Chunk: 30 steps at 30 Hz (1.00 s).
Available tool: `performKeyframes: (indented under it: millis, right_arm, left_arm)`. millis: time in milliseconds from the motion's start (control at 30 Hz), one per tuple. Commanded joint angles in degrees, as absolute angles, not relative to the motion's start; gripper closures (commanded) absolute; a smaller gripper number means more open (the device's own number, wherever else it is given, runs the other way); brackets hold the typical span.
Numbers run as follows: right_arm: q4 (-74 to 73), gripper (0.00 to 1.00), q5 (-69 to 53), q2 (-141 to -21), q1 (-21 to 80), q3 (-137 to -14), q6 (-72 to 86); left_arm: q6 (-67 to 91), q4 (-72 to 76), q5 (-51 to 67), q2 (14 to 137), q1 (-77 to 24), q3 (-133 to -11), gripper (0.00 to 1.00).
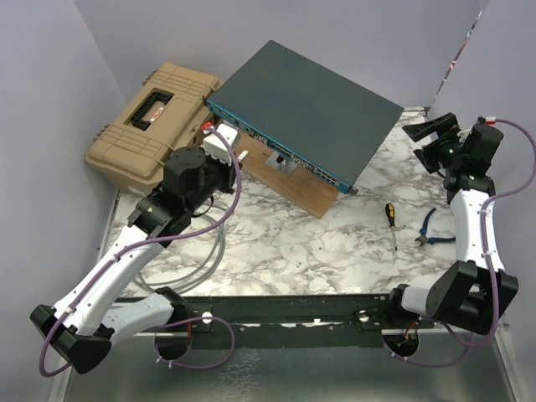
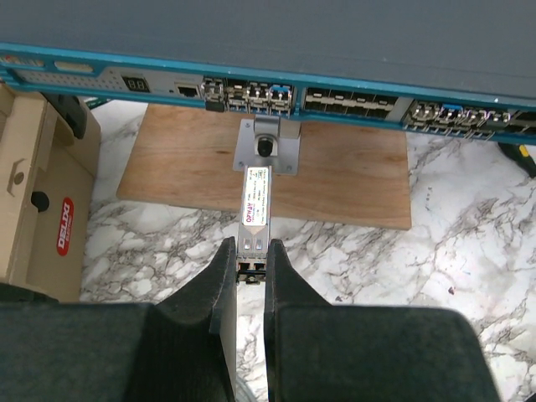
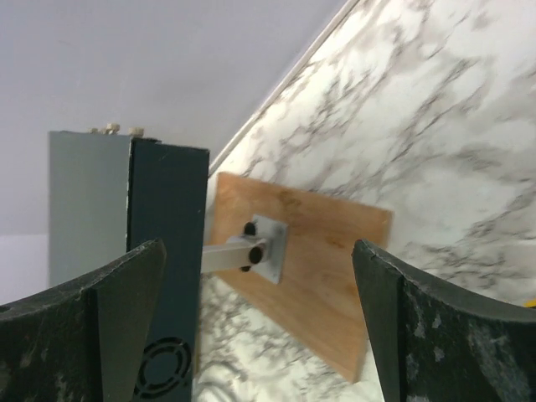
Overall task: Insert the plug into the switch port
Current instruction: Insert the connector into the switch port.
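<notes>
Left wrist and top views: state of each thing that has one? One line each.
plug: gripped, not inserted, tip short of the sockets
left gripper: shut on plug
right gripper: open, empty
switch: sockets face the plug, none taken by it
toolbox: lid closed
screwdriver: lying flat on the table
pliers: lying flat on the table

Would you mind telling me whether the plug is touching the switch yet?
Apart. The left wrist view shows the plug ending short of the switch, with wooden board visible between.
</notes>
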State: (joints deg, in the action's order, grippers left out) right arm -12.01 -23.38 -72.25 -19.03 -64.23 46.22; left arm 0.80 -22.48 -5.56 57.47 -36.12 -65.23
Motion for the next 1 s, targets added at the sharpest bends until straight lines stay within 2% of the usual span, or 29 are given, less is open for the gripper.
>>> performKeyframes:
  millis: [0, 267, 633, 967]
  right_arm:
    - [1.2, 0.06, -35.8, -73.6, -19.2, -61.0, 53.9]
    - [20.2, 0.12, -43.9, -78.3, -19.2, -56.6, 64.5]
    - [25.2, 0.13, -45.8, -78.4, -19.2, -55.5, 67.1]
    - [23.5, 0.13, -42.4, -75.8, -19.3, -53.8, 66.0]
  left_arm:
    - [0.7, -17.1, -4.3, 56.3, -36.2, -64.4, 1.0]
    - [4.4, -10.9, -2.5, 56.5, -36.2, -60.5, 1.0]
    - [5.7, -7.7, -0.7, 60.4, -36.1, -60.0, 1.0]
    - [6.2, -7.2, -1.1, 62.1, -36.2, -59.6, 1.0]
